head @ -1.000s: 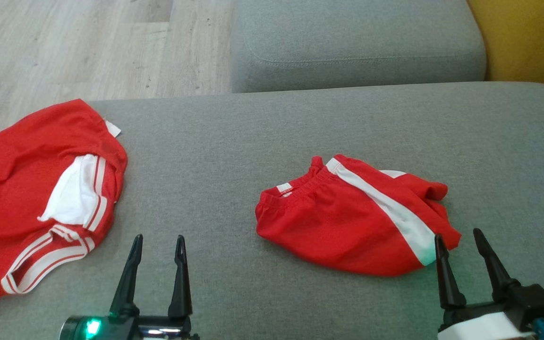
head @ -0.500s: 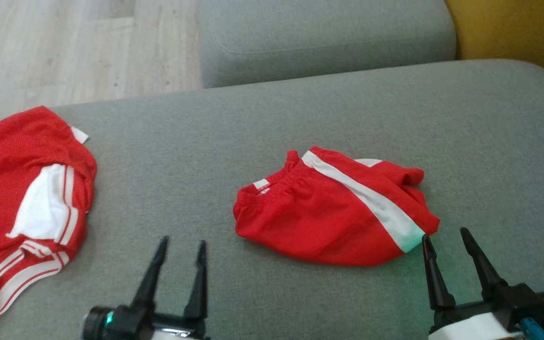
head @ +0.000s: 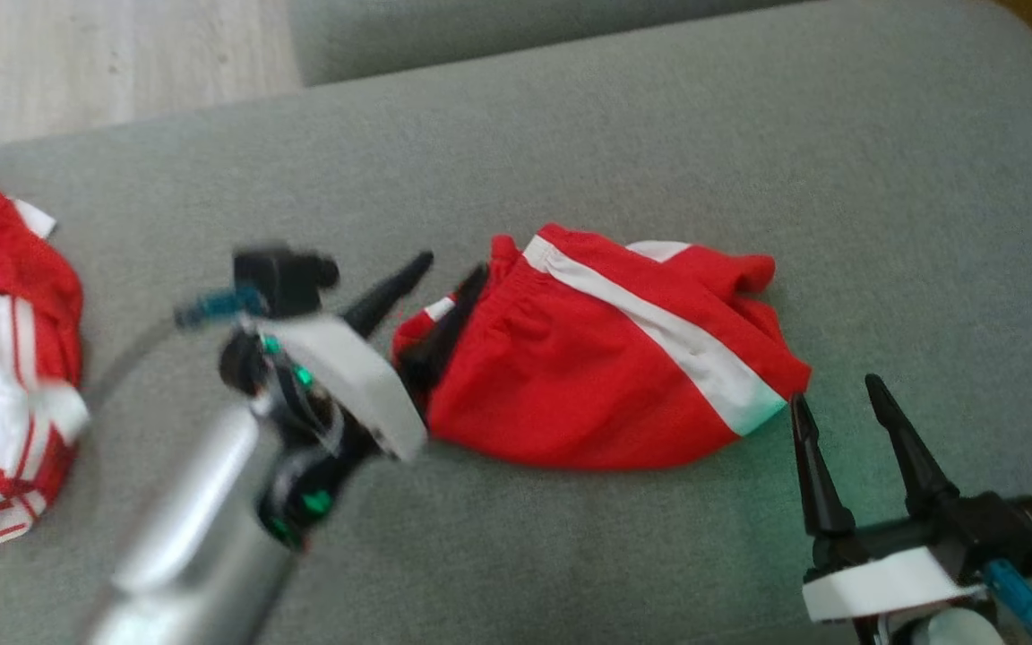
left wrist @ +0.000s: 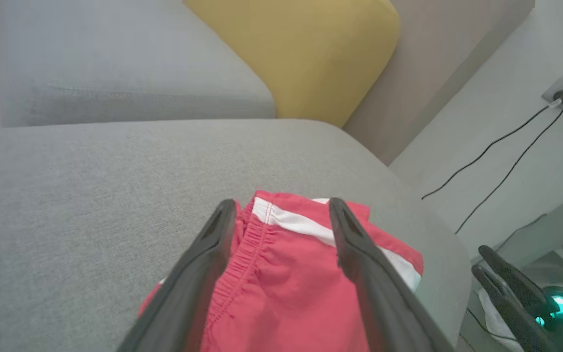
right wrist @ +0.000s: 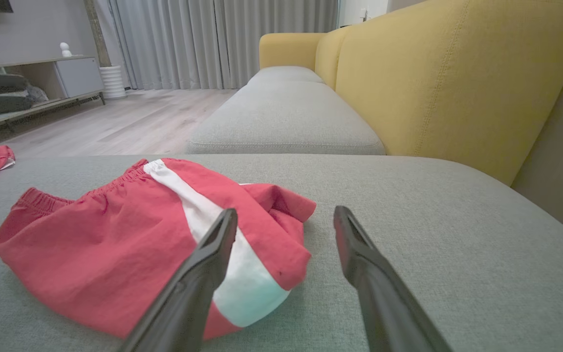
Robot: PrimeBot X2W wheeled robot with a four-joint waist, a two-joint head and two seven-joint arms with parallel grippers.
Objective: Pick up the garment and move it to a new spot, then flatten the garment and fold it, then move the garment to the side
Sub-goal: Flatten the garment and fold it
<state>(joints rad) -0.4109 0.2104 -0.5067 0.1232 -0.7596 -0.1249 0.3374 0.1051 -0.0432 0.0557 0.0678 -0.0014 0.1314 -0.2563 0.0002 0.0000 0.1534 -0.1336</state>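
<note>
Left gripper [head: 451, 269] swung over from lower left, so a grab looks imminent: fingers spread wide around the waistband [left wrist: 249, 244] of the red shorts [head: 606, 376] mid-frame on the grey cushion [head: 659, 134], nothing pinched yet. Right gripper [head: 836, 391] waits lower right, fingers apart, empty.

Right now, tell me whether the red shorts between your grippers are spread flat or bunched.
Bunched, not flat: the red shorts lie in a rumpled heap on the grey cushion, leg end crumpled into folds.
</note>
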